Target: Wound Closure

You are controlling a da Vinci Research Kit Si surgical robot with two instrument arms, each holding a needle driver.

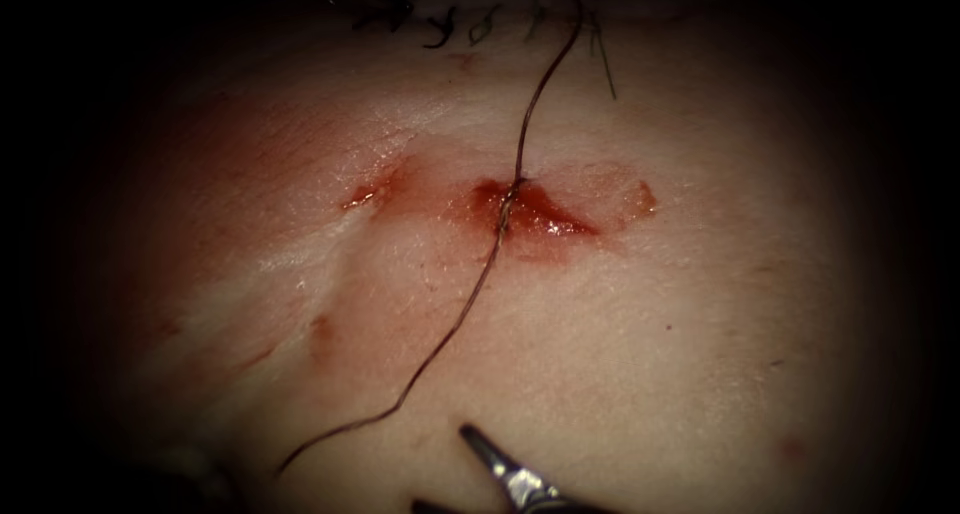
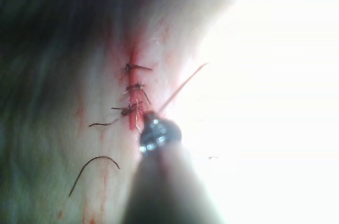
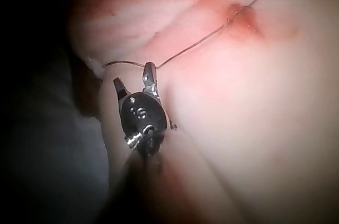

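- Right end effector (image 1: 440, 469) sits low in the endoscope view, jaws spread, pinching nothing; thread (image 1: 470, 299) passes just above its tips without touching.
- Thread runs from the cut (image 1: 535, 212) down and left across the tissue (image 1: 700, 354).
- Left end effector (image 2: 159, 134) hovers by stitches (image 2: 135, 83); I cannot tell its jaw state.
- Needle (image 2: 92, 171) lies loose on the tissue, apart from it.

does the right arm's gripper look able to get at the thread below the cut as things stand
Probably yes. The right arm's gripper stands open and empty just short of the thread, which lies loose on the tissue below the cut. Nothing sits between them in the right wrist view.
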